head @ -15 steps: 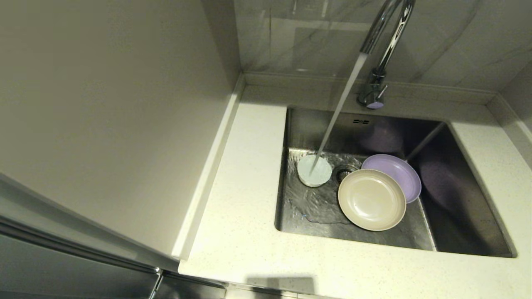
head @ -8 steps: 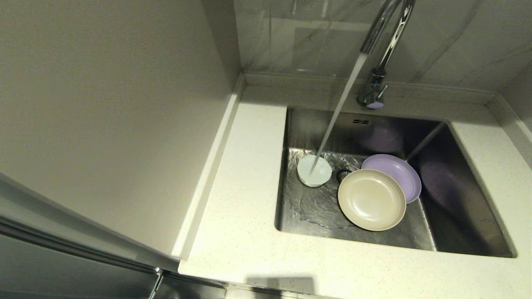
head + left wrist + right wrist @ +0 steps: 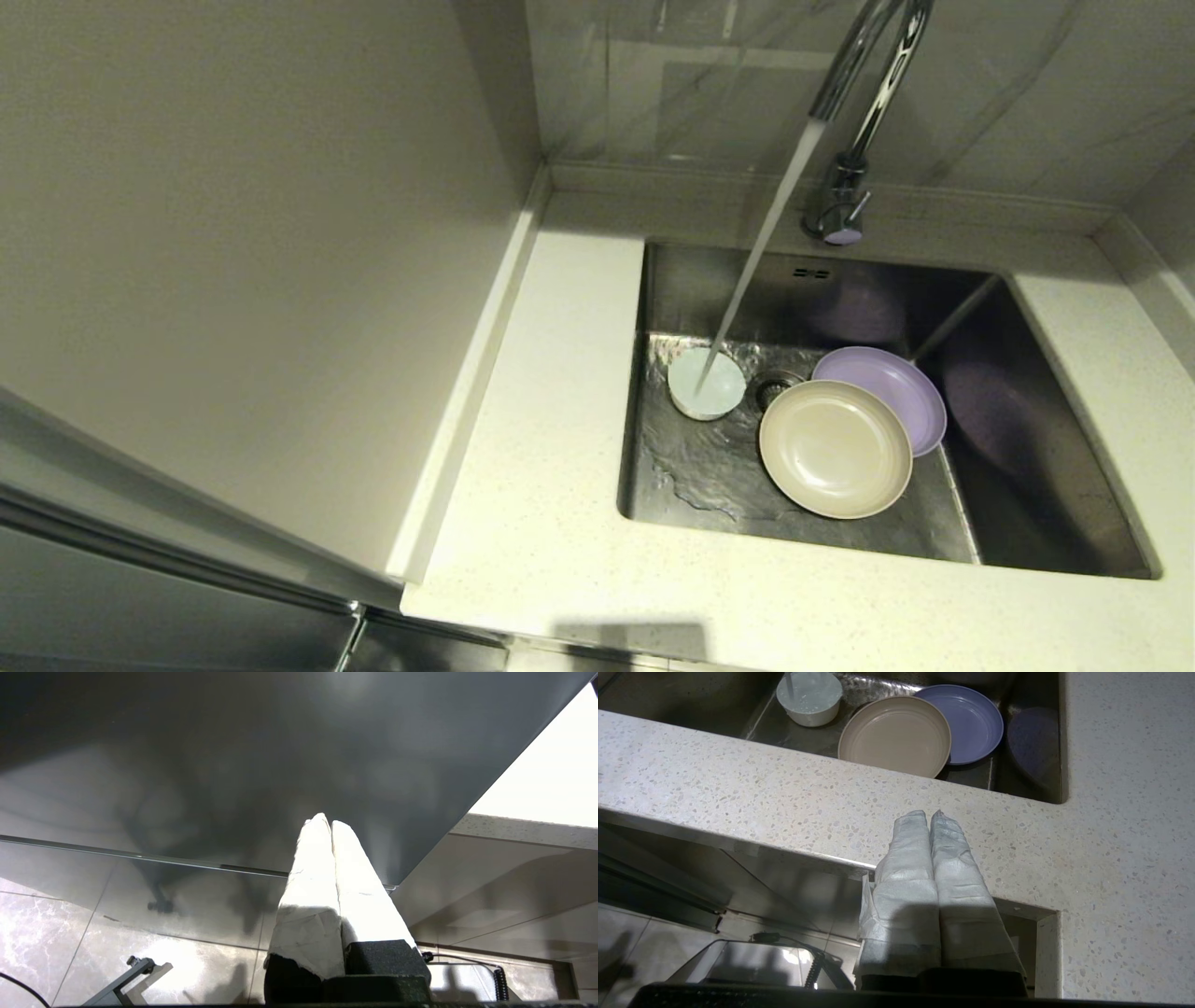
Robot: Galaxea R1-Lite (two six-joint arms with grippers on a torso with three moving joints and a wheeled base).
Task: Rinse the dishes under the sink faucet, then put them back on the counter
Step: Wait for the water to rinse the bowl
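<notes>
Water streams from the chrome faucet [image 3: 864, 103] into the small white bowl [image 3: 707, 383], which stands on the floor of the steel sink [image 3: 1027, 439]. Beside it the beige plate [image 3: 835, 448] lies partly over the lilac plate [image 3: 896, 383], near the drain [image 3: 773, 385]. No arm shows in the head view. My left gripper [image 3: 325, 821] is shut and empty, low beside a dark cabinet front. In front of the speckled counter [image 3: 784, 798] my right gripper [image 3: 924, 813] is also shut and empty, with the bowl [image 3: 810, 697], the beige plate [image 3: 894, 735] and the lilac plate [image 3: 976, 723] beyond it.
The counter [image 3: 551, 485] wraps around the sink on the left, front and right. A tall cabinet side [image 3: 252, 261] rises at the left, and grey marbled wall tile [image 3: 1027, 84] stands behind the faucet. Tiled floor [image 3: 46, 933] lies below the left gripper.
Only the running water ripples differently across the sink floor; the dishes have not moved.
</notes>
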